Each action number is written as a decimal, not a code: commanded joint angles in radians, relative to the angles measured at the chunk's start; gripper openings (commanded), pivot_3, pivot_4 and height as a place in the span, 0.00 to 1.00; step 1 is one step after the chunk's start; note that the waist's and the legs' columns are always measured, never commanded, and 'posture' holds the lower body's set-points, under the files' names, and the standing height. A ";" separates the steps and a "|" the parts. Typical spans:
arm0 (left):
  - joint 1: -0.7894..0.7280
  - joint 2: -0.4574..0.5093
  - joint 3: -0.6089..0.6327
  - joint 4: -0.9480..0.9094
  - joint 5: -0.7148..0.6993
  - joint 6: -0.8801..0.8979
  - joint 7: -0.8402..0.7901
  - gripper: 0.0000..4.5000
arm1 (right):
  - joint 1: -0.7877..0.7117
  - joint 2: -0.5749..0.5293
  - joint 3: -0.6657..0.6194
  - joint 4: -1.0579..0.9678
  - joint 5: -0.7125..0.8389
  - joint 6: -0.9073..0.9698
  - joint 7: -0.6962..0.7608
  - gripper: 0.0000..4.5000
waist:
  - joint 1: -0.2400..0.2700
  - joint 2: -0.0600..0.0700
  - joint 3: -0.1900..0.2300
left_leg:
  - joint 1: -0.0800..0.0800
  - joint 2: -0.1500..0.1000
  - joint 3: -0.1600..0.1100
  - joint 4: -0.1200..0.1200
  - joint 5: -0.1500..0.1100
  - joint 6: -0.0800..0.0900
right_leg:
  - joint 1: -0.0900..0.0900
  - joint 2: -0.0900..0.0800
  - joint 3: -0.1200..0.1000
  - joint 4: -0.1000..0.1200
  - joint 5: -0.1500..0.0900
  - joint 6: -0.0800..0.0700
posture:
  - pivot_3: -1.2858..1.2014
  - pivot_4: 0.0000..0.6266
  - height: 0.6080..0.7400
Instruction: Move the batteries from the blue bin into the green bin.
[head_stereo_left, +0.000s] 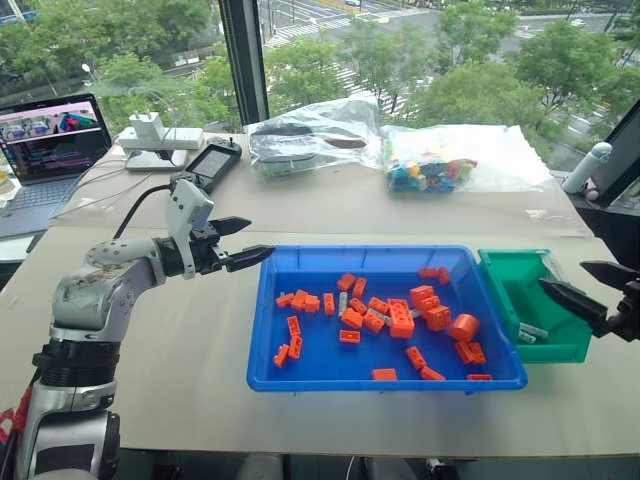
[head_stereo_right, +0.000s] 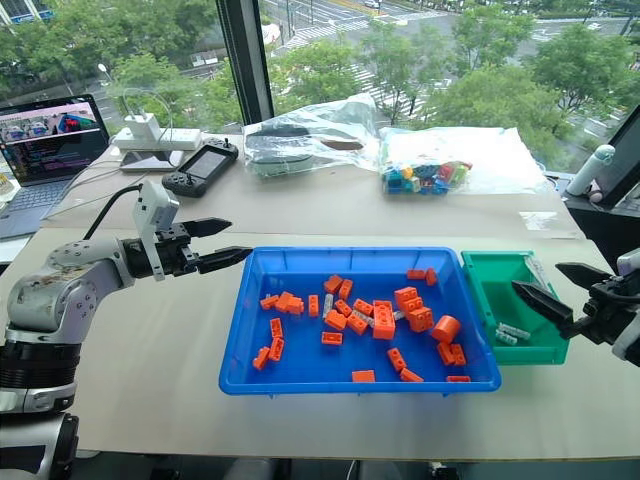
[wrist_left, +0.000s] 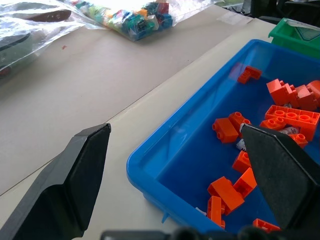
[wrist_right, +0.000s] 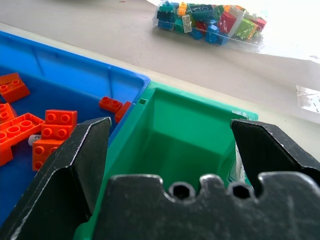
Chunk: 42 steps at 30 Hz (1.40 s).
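Head views, blue bin: large shallow bright-blue plastic tray (head_stereo_left: 268, 330) on the tan table (head_stereo_left: 150, 350), strewn with orange toy bricks (head_stereo_left: 400, 318).
Head views, batteries: small silver-grey metal cylinders; several (head_stereo_left: 342, 303) among the bricks in the tray, others (head_stereo_left: 532, 333) inside the small deep green plastic tub (head_stereo_left: 515, 300) touching the tray's right end.
Head views, left gripper (head_stereo_left: 244, 243): fingers spread, empty, at the tray's far-left corner.
Head views, right gripper (head_stereo_right: 550, 288): fingers spread wide, empty, over the tub.
Left wrist view: black fingers (wrist_left: 75, 175) astride the tray's rim corner.
Right wrist view: black fingers (wrist_right: 75, 160) apart above the tub's interior; bagged coloured bricks (wrist_right: 207, 20) beyond.
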 joint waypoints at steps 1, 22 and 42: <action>-0.033 0.015 0.013 -0.016 -0.013 -0.007 -0.019 1.00 | -0.005 -0.031 -0.016 -0.031 0.008 -0.022 0.002 0.99 | -0.001 0.000 0.000 | 0.000 0.000 0.000 0.000 0.000 0.000 | 0.000 0.000 0.000 0.000 0.000 0.000 | 0.52 0.24 0.94; -0.238 0.217 -0.264 -0.140 -0.031 0.107 -0.462 1.00 | -0.332 -0.319 0.483 -0.433 0.215 0.446 -0.227 0.99 | 0.001 0.002 0.000 | -0.003 0.000 -0.001 0.000 0.000 0.000 | 0.001 0.001 0.000 -0.005 0.000 -0.001 | 0.52 0.24 0.94; -0.214 0.152 -0.231 -0.132 -0.001 0.069 -0.358 1.00 | -0.548 0.060 0.561 -0.283 0.173 0.904 -0.512 0.99 | 0.002 0.001 0.001 | -0.004 -0.001 -0.003 0.001 0.000 0.001 | -0.001 0.001 -0.001 0.002 -0.001 -0.001 | 0.52 0.24 0.94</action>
